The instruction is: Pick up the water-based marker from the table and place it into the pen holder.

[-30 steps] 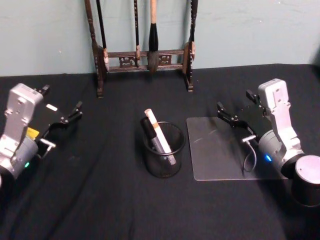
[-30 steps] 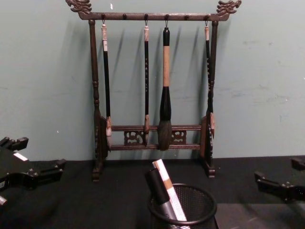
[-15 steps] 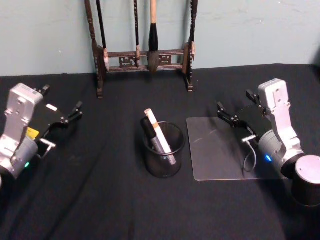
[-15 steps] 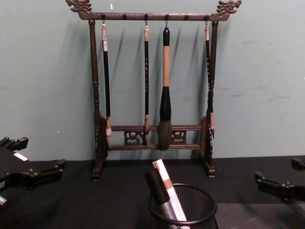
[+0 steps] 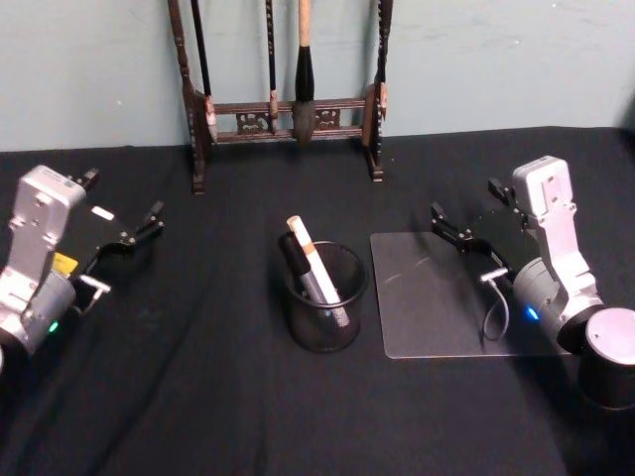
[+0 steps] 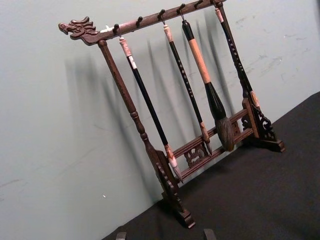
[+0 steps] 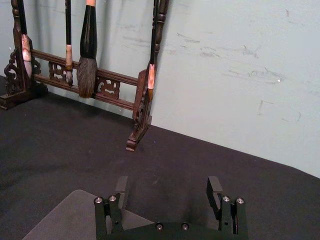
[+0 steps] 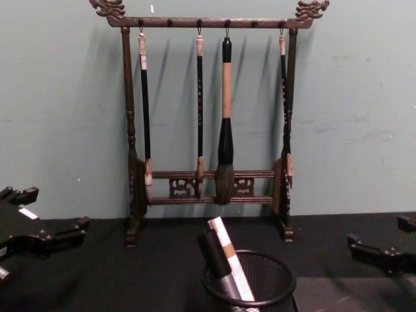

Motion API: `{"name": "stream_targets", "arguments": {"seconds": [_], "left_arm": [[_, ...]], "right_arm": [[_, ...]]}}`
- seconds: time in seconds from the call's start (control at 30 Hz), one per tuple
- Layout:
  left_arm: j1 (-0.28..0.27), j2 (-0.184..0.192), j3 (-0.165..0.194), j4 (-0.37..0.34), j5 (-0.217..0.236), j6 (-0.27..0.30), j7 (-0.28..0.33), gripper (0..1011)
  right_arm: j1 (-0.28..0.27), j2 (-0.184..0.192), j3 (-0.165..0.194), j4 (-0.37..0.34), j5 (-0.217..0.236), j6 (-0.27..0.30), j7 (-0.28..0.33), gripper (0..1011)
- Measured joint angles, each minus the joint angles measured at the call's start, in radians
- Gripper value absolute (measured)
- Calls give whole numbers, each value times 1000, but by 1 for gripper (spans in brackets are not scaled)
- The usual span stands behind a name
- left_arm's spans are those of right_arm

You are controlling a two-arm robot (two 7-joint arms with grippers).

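Black wire mesh forms the pen holder point(image 5: 323, 297), a round cup with a solid rim that stands on the black tablecloth point(image 5: 198, 397) and serves as the reference landmark. Inside it, the water-based marker point(image 5: 309, 260), a white barrel with a brown band, leans toward the holder's left rim, with its upper end rising above that rim; a dark-capped pen point(image 5: 296, 263) leans beside it, touching it. In the chest view, both project from the mesh cup point(image 8: 250, 286), the marker point(image 8: 229, 255) to the right of the dark pen point(image 8: 216, 259).

A clear plastic sheet point(image 5: 446, 307) lies flat just to the right of the holder. Behind the holder, against the pale green wall point(image 5: 476, 59), stands the dark wooden brush rack point(image 5: 288, 114) with four calligraphy brushes point(image 8: 225, 123) hanging from its top bar.

The left gripper point(image 5: 139, 230) hovers well to the left of the holder, fingers spread apart and holding nothing. The right gripper point(image 5: 458, 234) hovers to the right of the holder, above the far edge of the plastic sheet; its wrist view shows both fingers point(image 7: 216, 190) set wide with an empty gap between them, over the sheet's corner point(image 7: 65, 215).
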State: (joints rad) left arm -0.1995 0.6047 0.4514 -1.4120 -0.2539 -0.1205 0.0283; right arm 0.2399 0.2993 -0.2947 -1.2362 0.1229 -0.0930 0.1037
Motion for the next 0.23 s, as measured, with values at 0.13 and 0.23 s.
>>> {"name": "stream_targets", "arguments": {"seconds": [0.13, 0.23], "left_arm": [[0, 0, 0, 0, 0, 0, 0, 1001], [0, 0, 0, 0, 0, 0, 0, 1001]], "right_arm": [[0, 0, 0, 0, 0, 0, 0, 1002], [0, 0, 0, 0, 0, 0, 0, 1002]]}}
